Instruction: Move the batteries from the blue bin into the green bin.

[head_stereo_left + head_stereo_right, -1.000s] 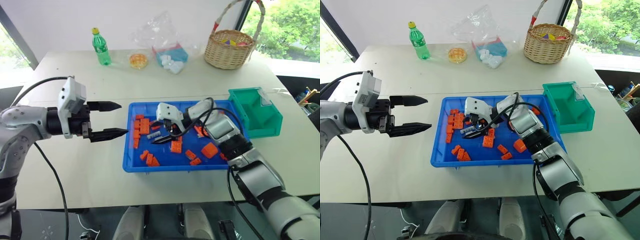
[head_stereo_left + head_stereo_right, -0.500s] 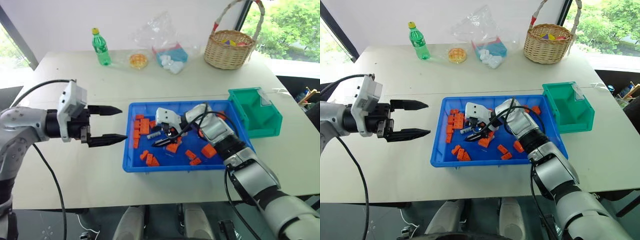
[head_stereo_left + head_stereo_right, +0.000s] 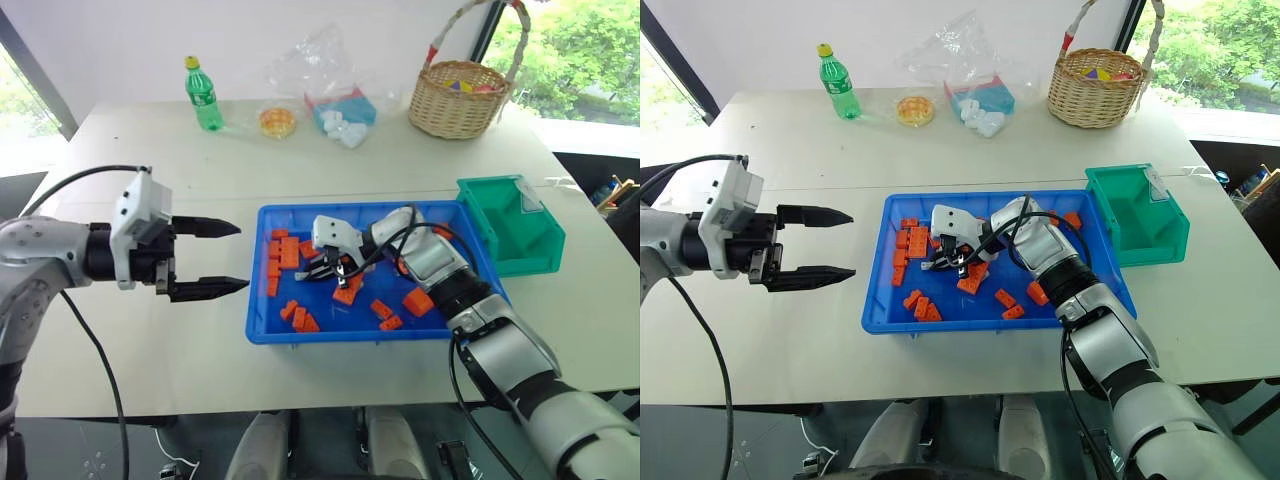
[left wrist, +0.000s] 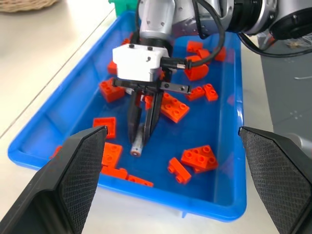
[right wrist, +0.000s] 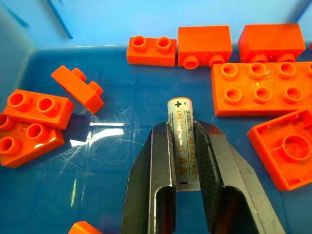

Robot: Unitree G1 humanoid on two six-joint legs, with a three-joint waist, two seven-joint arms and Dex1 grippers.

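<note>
Right gripper (image 5: pixel 181 161) clamped on battery (image 5: pixel 182 146), low in blue bin (image 3: pixel 262 325) among orange bricks (image 3: pixel 289 252), battery apparently touching floor. Left gripper (image 3: pixel 225 258) wide open, empty, over table left of bin. Green bin (image 3: pixel 510 225) at right

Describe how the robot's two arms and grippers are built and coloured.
Both arms are silver-grey metal segments with black joints and loose black cables. The left gripper and right gripper each have a white boxy housing and two black tapering fingers; the finger pads seen in the left wrist view are finely ridged.
</note>
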